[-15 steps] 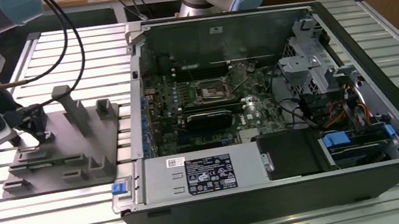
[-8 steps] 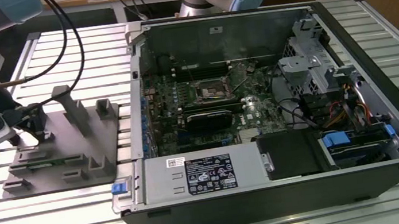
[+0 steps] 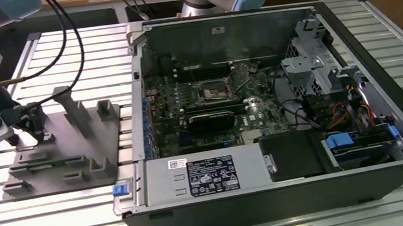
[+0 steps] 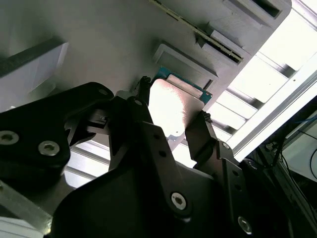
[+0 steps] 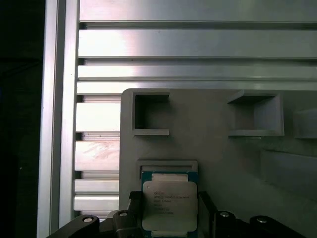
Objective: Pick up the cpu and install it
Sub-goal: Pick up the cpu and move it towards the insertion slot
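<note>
Pick half-done at best: seeing the gripper (image 4: 173, 99) stopped wide across two opposite edges of the cpu (image 5: 170, 203), with no gap at either side in both wrist views and the cpu apparently seated in its pocket on the grey fixture (image 5: 223, 148) at the exterior view's left. Counts as not installed, leaving lift, transfer and seating into the black socket (image 3: 212, 91) inside the open case (image 3: 276, 208), well apart from the fixture. Can't confirm firm clamping or any lift-off, can't see the cpu's near edge behind the gripper body, can't read socket contents or latch.
</note>
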You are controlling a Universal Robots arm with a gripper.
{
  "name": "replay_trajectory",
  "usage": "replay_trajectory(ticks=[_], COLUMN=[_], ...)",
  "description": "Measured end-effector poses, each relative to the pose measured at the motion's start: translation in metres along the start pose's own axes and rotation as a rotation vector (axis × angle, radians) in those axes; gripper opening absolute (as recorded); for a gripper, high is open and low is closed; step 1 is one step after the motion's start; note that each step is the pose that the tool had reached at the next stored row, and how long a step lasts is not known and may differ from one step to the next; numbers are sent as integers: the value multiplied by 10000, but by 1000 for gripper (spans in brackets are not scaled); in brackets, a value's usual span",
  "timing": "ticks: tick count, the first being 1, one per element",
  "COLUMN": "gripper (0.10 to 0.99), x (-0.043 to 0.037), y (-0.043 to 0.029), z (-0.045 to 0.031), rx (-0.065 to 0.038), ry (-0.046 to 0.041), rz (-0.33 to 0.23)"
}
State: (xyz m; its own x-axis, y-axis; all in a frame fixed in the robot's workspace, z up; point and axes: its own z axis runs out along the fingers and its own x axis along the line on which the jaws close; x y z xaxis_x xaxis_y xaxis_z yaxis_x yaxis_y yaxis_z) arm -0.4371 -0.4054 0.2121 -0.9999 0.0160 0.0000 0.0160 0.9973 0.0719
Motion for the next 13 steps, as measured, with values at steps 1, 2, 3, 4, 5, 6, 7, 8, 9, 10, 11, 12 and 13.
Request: replay_trajectory(ticks=[1, 2, 3, 4, 5, 6, 7, 8, 9, 10, 11, 12, 13], gripper=[537, 537, 537, 537, 537, 537, 537, 537, 537, 537, 537, 537, 537], x=[0, 0, 0, 0, 0, 0, 0, 0, 0, 0, 0, 0, 0], y=[0, 1, 1, 1, 1, 1, 1, 2, 2, 2, 2, 3, 3], z=[-4, -8, -11, -13, -16, -18, -21, -23, -27, -31, -35, -39, -44], rx=[1, 1, 0, 0, 0, 1, 1, 0, 1, 2, 2, 2, 2], ry=[0, 1, 1, 1, 0, 1, 1, 1, 2, 3, 2, 2, 2], rz=[0, 0, 0, 0, 0, 0, 0, 1, 0, 0, 1, 0, 0])
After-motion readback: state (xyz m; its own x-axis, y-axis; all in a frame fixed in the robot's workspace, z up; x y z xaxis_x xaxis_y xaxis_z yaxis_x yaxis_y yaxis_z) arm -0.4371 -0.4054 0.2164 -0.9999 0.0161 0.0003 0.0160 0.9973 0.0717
